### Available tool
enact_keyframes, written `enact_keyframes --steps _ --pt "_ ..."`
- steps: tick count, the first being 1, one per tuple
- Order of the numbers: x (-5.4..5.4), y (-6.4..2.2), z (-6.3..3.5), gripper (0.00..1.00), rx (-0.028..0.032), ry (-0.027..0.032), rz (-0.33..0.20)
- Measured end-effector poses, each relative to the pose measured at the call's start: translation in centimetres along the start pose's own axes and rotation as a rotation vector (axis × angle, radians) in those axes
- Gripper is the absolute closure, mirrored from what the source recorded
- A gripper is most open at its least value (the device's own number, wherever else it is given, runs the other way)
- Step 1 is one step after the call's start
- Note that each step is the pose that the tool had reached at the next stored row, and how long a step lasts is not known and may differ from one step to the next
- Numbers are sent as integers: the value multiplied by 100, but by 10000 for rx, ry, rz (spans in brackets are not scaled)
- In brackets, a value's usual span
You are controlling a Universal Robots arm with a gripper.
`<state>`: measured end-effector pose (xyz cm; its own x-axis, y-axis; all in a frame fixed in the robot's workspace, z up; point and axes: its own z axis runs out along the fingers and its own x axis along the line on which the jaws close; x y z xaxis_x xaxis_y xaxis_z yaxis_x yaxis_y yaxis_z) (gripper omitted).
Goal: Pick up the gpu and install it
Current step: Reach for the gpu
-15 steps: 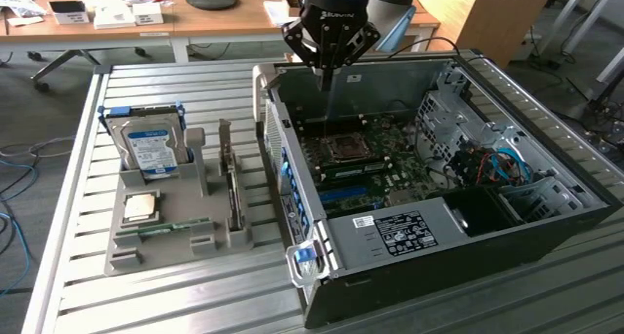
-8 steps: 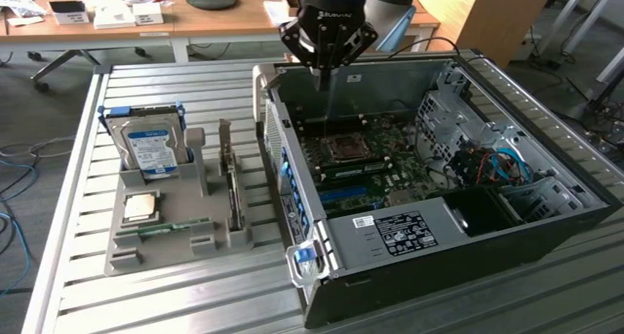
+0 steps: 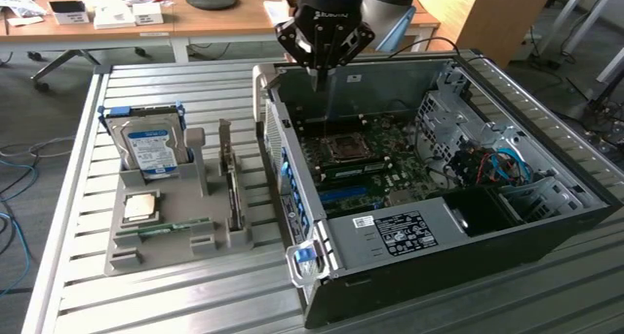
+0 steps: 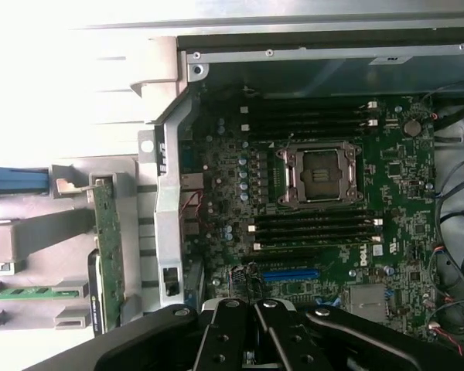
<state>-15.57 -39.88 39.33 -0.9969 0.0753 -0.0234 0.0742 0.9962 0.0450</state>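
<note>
One open computer case (image 3: pixel 468 253) is sitting on the exterior view's right, with one grey tray (image 3: pixel 122 261) on its left. One gripper (image 3: pixel 322 65), closed and empty, is hovering over the case's far wall. One gpu (image 3: pixel 232 188) is standing edgewise in the tray: likely light, stiff, fragile, best gripped along its top edge.

A green motherboard (image 4: pixel 402 224) with a blue slot (image 4: pixel 290 273) is shown in the black computer case (image 3: pixel 468 264). The gpu (image 4: pixel 108 247) is seen as green and the tray (image 3: pixel 161 248) as grey. The hard drive (image 3: pixel 151 147) is labelled blue and white.
</note>
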Motion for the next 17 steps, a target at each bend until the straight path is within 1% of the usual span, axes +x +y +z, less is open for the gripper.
enact_keyframes --steps 17 --pt "84 -7 -3 89 1 0 0"
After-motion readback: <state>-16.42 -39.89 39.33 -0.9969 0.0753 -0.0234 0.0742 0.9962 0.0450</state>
